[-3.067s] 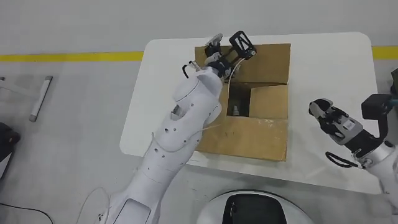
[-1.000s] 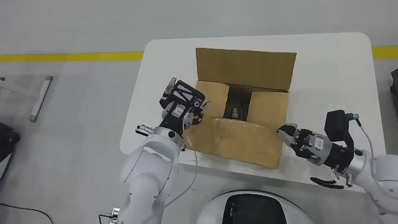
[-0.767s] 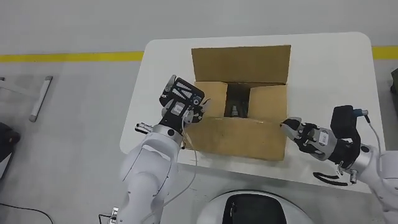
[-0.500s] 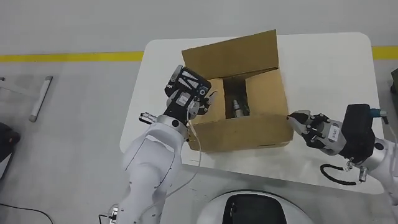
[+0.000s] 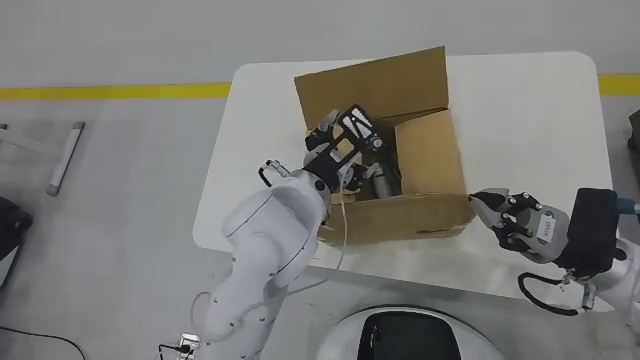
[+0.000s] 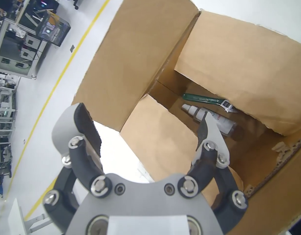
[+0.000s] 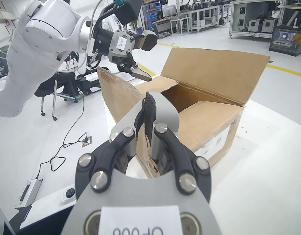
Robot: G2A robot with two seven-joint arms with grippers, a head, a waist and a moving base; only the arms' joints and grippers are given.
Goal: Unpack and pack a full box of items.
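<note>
A brown cardboard box (image 5: 410, 90) stands open in the middle of the white table (image 5: 530, 100), its back flap upright. My left gripper (image 5: 350, 150) hangs open over the box's left side flap (image 6: 157, 133), holding nothing. Inside on the bottom lie a green-handled wrench (image 6: 204, 99) and a white spray bottle (image 6: 215, 121). The right side flap (image 6: 241, 74) covers the rest of the inside. My right gripper (image 5: 480, 203) is shut on the right-hand corner of the near flap (image 7: 121, 94). The left gripper (image 7: 145, 58) shows above the box in the right wrist view.
Bare table lies to the right of the box (image 5: 540, 140) and a strip to its left (image 5: 255, 140). The table's near edge (image 5: 420, 270) runs close to the box front. A yellow floor line (image 5: 110, 90) passes behind the table.
The box has turned slightly and its back flap has come up. My left gripper has moved from the box's left outer side to above its opening. My right gripper holds the near flap's corner.
</note>
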